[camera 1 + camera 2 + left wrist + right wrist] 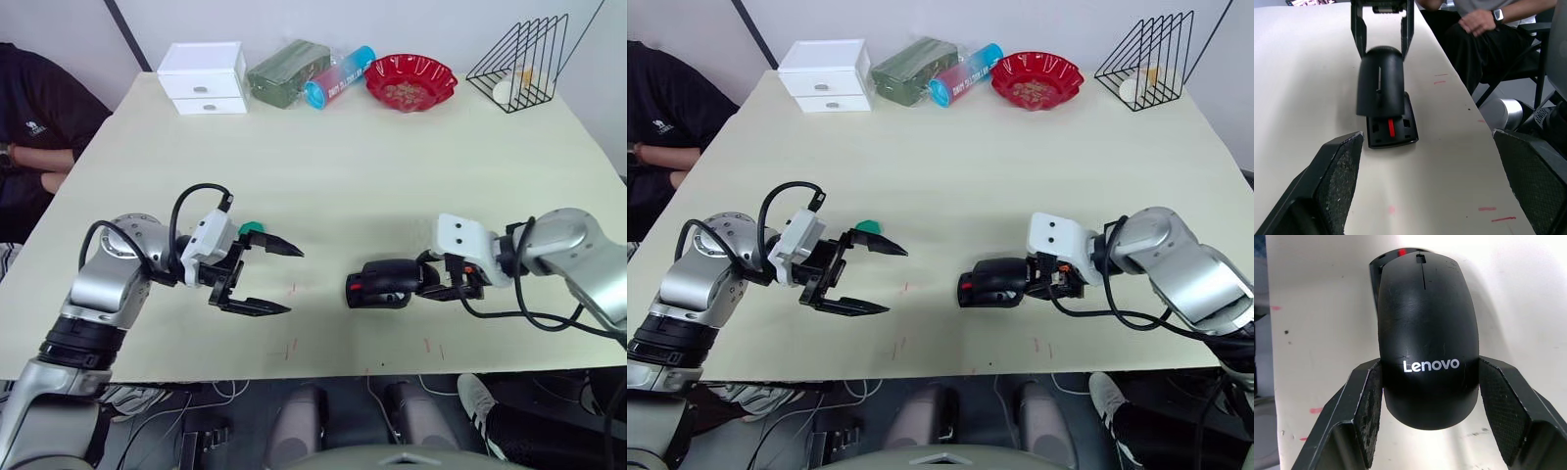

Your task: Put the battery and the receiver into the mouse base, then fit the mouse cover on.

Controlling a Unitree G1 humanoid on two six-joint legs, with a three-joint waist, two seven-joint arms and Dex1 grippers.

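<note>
While the right gripper (1425, 396) jaws clamp the mouse cover (1425, 333), slide it squarely onto the mouse base (1391, 133); keep the left gripper (266, 278) jaws apart.

L gripper (265, 279) fingers wide apart, empty | R gripper (1425, 396) fingers clamped both sides

Both arms are brushed silver metal with rounded, ribbed joints. Each wrist carries a white block; the right one shows two small dark dots. Black cables loop from forearm to wrist on both sides. The left gripper (277, 279) and right gripper (1429, 406) have black wedge-shaped fingers with rough, grainy inner pads (1373, 418).
</note>
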